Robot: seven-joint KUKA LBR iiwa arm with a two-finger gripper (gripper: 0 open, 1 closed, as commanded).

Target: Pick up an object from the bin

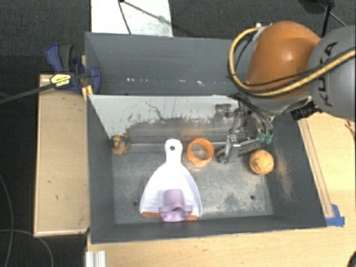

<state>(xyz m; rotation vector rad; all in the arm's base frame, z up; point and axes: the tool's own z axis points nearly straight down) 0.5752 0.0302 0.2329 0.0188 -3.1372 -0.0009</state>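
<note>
Pincer (229,151) low in the grey bin (167,65), toward the back right of its floor, beneath the robot's orange cover (281,52). Whether it is wide or narrow cannot be told, and nothing is seen held in it. Just to its left an orange ring (200,152) lies flat, hole up; whether they touch is unclear. Just to its right sits a small yellow-orange ball (261,162). Nearer the front is a white scoop (167,182) with a purple block (173,205) on it. A small speckled lump (118,144) lies far left by the wall.

The ring looks light and stiff, probably smooth plastic. A grip across its wall, one side inside the hole, would likely hold best. The ball may roll away if nudged. The back wall is close behind, and open floor lies toward the front right.
</note>
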